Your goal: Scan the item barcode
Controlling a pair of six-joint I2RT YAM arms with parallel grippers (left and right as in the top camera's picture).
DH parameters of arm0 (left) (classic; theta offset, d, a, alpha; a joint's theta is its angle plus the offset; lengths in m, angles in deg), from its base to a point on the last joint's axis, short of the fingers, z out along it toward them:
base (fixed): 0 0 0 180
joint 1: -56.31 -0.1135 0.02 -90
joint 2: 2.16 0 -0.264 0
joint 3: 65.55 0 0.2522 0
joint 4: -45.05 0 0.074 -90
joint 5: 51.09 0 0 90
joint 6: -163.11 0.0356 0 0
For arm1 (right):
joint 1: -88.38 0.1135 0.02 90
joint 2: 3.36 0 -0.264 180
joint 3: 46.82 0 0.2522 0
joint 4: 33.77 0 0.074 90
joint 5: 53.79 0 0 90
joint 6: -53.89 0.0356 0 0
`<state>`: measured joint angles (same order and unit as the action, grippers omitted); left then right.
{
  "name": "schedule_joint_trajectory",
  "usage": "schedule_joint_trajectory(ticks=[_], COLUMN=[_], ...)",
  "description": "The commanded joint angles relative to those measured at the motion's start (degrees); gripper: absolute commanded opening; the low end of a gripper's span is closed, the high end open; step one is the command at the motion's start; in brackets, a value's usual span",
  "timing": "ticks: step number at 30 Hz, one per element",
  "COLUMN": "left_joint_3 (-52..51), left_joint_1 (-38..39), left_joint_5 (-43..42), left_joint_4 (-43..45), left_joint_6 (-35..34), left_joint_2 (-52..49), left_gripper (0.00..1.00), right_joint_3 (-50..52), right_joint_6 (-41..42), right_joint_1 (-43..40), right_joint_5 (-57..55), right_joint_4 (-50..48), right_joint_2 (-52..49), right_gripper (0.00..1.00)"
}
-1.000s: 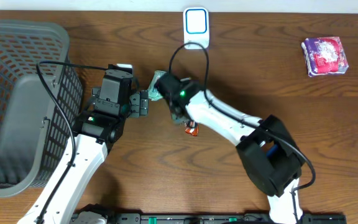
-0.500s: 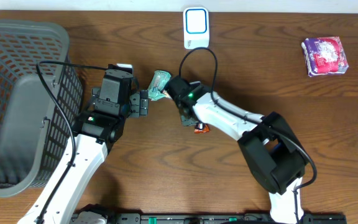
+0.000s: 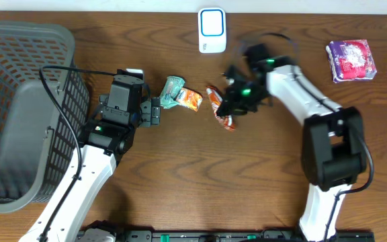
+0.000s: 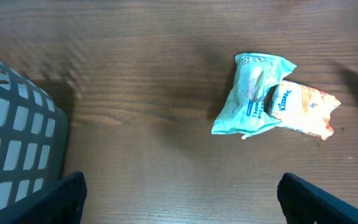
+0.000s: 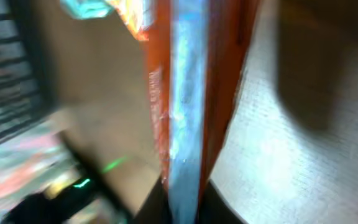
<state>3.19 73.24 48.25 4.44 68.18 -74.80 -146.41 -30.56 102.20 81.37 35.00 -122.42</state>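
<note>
My right gripper (image 3: pixel 234 98) is shut on an orange and blue snack packet (image 3: pixel 219 107), held just above the table a little below the white scanner (image 3: pixel 211 30). In the right wrist view the packet (image 5: pixel 185 93) stands edge-on, pinched between the jaws of the gripper (image 5: pixel 182 196); no barcode shows. My left gripper (image 3: pixel 156 111) is open and holds nothing; in the left wrist view its fingers (image 4: pixel 58 199) are spread wide over bare wood. A teal packet (image 4: pixel 250 93) and an orange tissue packet (image 4: pixel 303 109) lie together just ahead of it.
A grey mesh basket (image 3: pixel 19 74) fills the left side, its corner (image 4: pixel 11 130) close to my left gripper. A purple packet (image 3: pixel 351 60) lies at the far right. The teal packet (image 3: pixel 173 90) and orange tissue packet (image 3: pixel 191 99) lie between the arms.
My right gripper closed on the orange snack packet and swung right, away from the left gripper, carrying it toward the scanner. The teal and tissue packets stayed. The left arm has not moved.
</note>
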Motion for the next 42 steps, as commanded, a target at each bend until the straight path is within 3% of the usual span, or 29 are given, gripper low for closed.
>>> schedule_joint_trajectory(ticks=[1,4,10,13,18,24,29,34,42], left_joint_3=[0.09,0.09,0.09,0.09,0.09,0.09,0.09,0.09,0.09], left_joint_1=[-0.15,-0.15,-0.15,-0.15,-0.15,-0.15,-0.15,-0.15,-0.15], left_joint_5=[0.15,0.15,0.15,0.15,0.15,0.15,0.15,0.15,0.15], left_joint_4=[-0.13,-0.13,-0.13,-0.13,-0.13,-0.13,-0.13,-0.13,-0.13], left_joint_6=[-0.55,-0.55,-0.55,-0.55,-0.55,-0.55,-0.55,-0.55,-0.55], left_joint_2=[-0.02,-0.02,-0.02,-0.02,-0.02,-0.02,-0.02,-0.02,-0.02], left_gripper=[0.98,0.98,0.98,0.98,0.98,0.98,0.98,0.97,0.98], right_joint_3=[7.30,10.05,3.32,-3.63,-6.29,-3.48,1.09,5.53,14.56], right_joint_6=[-5.09,-1.49,-2.05,-5.22,-5.25,-5.86,-6.08,-8.74,-7.23], right_joint_1=[-5.46,-9.68,-13.27,-10.16,-3.39,0.83,1.11,1.14,1.70], right_joint_5=[15.54,3.98,-11.61,-18.38,-24.09,-22.67,-18.05,-10.03,-9.42], right_joint_4=[-0.07,0.50,7.32,11.76,12.28,9.05,3.72,-0.81,-10.08], right_joint_2=[1.16,1.16,2.91,5.22,7.08,4.55,2.99,1.73,1.66], right_gripper=[0.18,0.31,0.38,0.44,0.62,0.60,0.51,0.51,0.49])
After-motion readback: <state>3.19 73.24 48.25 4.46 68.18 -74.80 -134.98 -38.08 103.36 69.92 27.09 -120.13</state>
